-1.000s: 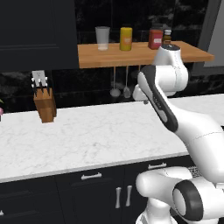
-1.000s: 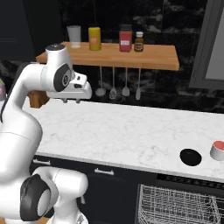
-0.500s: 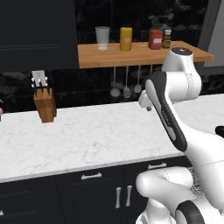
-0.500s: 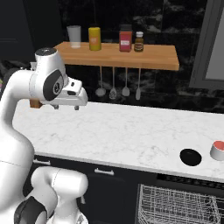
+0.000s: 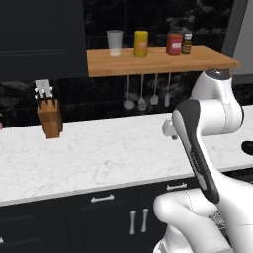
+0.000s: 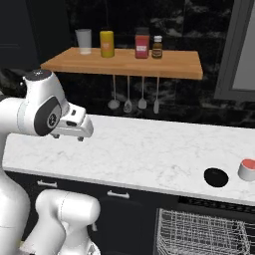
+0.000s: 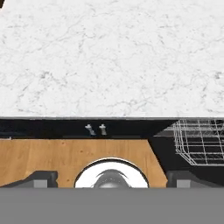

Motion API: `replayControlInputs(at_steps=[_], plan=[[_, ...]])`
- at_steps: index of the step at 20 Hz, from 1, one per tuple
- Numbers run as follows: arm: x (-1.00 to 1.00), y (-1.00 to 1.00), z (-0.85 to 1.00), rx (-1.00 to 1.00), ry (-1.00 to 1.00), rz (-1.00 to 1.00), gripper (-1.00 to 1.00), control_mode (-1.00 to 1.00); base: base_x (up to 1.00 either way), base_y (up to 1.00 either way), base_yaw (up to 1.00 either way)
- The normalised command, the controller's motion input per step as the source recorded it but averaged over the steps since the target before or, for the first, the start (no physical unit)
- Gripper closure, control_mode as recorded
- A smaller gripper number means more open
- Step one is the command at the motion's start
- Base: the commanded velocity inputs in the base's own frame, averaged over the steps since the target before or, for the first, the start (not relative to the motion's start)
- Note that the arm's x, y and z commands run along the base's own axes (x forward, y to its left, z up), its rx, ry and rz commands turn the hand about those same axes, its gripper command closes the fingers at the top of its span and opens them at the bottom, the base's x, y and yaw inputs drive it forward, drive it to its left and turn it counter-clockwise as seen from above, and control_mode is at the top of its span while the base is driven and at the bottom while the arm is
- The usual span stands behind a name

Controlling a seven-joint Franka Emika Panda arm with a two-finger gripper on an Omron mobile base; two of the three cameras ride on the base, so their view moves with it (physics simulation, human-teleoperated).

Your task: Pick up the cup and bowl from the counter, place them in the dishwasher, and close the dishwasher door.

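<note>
While the arm hangs in front of the white marble surface (image 6: 149, 149), the cup (image 6: 247, 169) sits far off at its right end, a squat white cylinder with a pinkish-red top. Just beside it, to the left, lies the bowl (image 6: 216, 177), shallow, round and black, apart from the cup. Below them the dishwasher (image 6: 204, 231) stands open, its white wire rack (image 7: 199, 140) pulled out under the surface edge. Over to the claw (image 7: 111, 177): in the hand view its two dark fingertips (image 7: 41, 178) sit wide apart, nothing between them, nothing touched, looking down on the wooden floor and the robot's base. In the right base view the hand (image 6: 74, 127) hovers in front of the left part of the surface, well apart from cup and bowl. On the wooden shelf (image 6: 124, 63) stand jars whose labels are too small to read.
</note>
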Motion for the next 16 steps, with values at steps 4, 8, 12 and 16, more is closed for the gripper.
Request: replayControlInputs(at_steps=[4,8,12,16], plan=[[0.00,0.00,0.00,0.00,0.00,0.00,-1.00,1.00,-0.73,0.33,-0.20],[0.00,0.00,0.00,0.00,0.00,0.00,-1.00,1.00,-0.61,0.34,-0.50],[0.00,0.00,0.00,0.00,0.00,0.00,-1.00,1.00,-0.23,0.26,-0.80],[0.00,0.00,0.00,0.00,0.00,0.00,-1.00,1.00,-0.03,0.21,-0.94]])
